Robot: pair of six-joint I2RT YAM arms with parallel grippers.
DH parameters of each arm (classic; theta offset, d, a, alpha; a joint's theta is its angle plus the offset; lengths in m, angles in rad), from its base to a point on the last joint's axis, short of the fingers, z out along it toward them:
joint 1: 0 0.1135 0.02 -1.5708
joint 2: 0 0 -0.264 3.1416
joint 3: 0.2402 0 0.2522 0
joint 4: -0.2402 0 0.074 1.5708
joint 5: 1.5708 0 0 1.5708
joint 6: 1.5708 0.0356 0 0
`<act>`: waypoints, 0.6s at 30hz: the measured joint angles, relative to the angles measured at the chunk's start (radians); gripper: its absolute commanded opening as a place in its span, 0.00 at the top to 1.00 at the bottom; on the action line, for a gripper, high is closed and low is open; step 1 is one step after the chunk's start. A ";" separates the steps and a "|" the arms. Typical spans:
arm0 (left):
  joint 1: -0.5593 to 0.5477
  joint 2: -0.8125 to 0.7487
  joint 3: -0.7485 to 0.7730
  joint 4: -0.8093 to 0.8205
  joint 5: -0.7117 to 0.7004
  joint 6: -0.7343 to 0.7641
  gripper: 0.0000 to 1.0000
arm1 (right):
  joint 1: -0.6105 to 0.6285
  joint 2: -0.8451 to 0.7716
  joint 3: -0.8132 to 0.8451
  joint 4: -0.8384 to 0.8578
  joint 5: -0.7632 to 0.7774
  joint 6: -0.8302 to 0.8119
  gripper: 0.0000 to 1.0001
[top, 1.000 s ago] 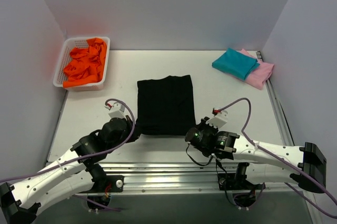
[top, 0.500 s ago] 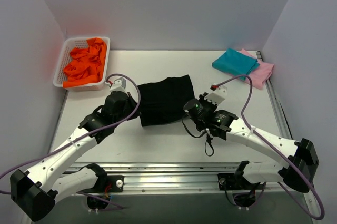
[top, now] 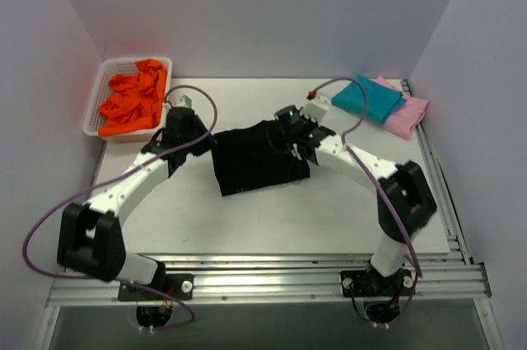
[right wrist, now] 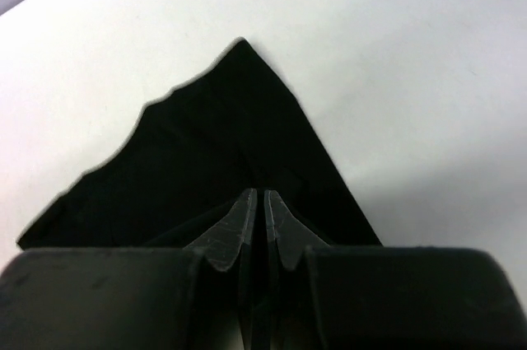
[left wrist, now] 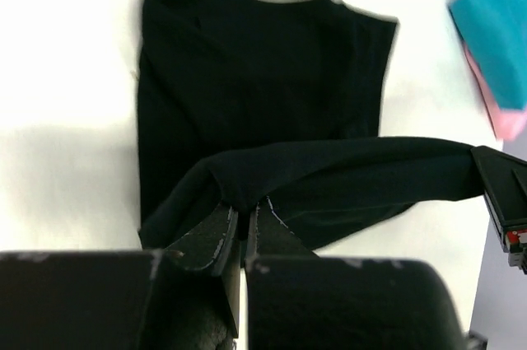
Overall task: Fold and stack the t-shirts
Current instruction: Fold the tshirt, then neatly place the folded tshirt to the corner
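Top view, from above and behind the arms: a black t-shirt (top: 259,165) lies near the middle of the white surface (top: 272,218). Its far part lies flat and its near edge is raised and being carried over it. The left hand (top: 206,141) meets that edge at the shirt's 10 o'clock corner, and the right hand (top: 290,137) meets it at the 1 o'clock corner. Both sets of fingertips are lost against the dark cloth. At 2 o'clock on the surface a folded teal t-shirt (top: 367,98) lies on top of a pink t-shirt (top: 413,114), hiding all but its right side. At 10 o'clock a white basket (top: 93,108) holds crumpled orange cloth (top: 132,100).

Left wrist view: the left hand (left wrist: 244,220) is pressed closed on a fold of the black t-shirt (left wrist: 255,78). A taut band of cloth runs from it towards 3 o'clock. The rest of the shirt is spread flat on the surface beyond. The teal t-shirt (left wrist: 496,33) and a sliver of the pink t-shirt (left wrist: 509,122) are cut off at the right edge and blurred. A dark part of the other arm also shows at that edge.

Right wrist view: the right hand (right wrist: 256,217) is clamped with only a thin slit between its fingers (right wrist: 233,235). It grips the black t-shirt (right wrist: 210,148), which rises to a point at 12 o'clock. Folds in the cloth are hard to make out. The lower frame is filled by the hand's own dark body.
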State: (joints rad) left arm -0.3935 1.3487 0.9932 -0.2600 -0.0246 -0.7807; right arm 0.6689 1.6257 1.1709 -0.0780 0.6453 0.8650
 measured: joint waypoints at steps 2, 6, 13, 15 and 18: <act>0.059 0.106 0.060 0.025 0.029 0.006 0.60 | -0.042 0.136 0.129 0.016 -0.040 -0.022 1.00; 0.163 0.425 0.316 0.044 0.090 0.031 0.06 | -0.129 0.435 0.465 -0.050 -0.071 -0.056 0.05; 0.267 0.845 0.758 0.013 0.203 0.085 0.06 | -0.241 0.692 0.880 -0.239 -0.019 -0.074 0.00; 0.264 0.817 0.747 0.002 0.210 0.091 0.06 | -0.239 0.603 0.744 -0.212 -0.021 -0.079 0.00; 0.248 0.695 0.676 -0.001 0.202 0.098 0.06 | -0.224 0.451 0.530 -0.159 -0.051 -0.097 0.00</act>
State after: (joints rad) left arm -0.1452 2.0441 1.6691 -0.2607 0.1776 -0.6823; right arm 0.4446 2.0762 1.7008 -0.2367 0.5938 0.7681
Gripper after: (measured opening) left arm 0.939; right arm 0.996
